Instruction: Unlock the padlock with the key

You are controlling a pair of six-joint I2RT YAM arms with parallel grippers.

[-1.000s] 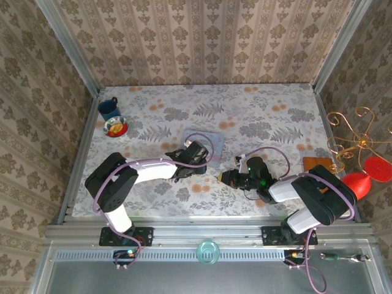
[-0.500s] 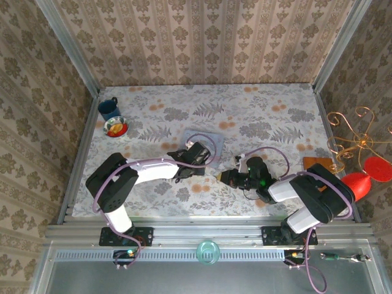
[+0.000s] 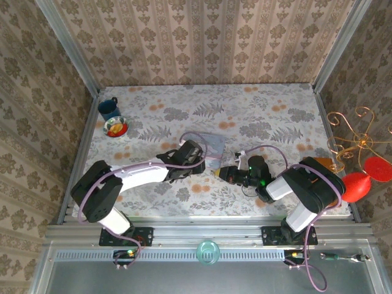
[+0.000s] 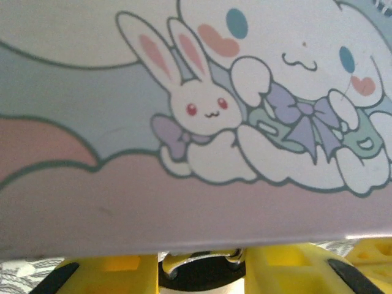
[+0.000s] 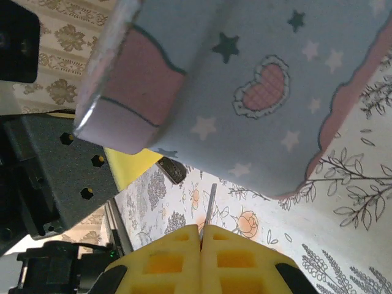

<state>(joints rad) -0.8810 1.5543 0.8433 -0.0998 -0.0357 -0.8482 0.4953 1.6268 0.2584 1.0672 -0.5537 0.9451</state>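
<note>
On the desk (image 3: pixel 275 116), the pastel tin (image 3: pixel 211 142) sits just beyond both arms. Below the tin's near edge the left fingers (image 4: pixel 104 274) stand narrow, seemingly clamping the padlock (image 4: pixel 199 271). The right fingers (image 5: pixel 165 260) pinch the key (image 5: pixel 209 205), its shaft pointing lengthwise toward the tin, with the padlock just beyond its tip.

The left arm stretches low toward 2 o'clock, its tool (image 3: pixel 206 161) showing yellow fingers (image 4: pixel 110 272) set apart, while the right arm folds back toward 9 o'clock, its tool (image 5: pixel 201 229) pinched tight on the key (image 5: pixel 209 205).
</note>
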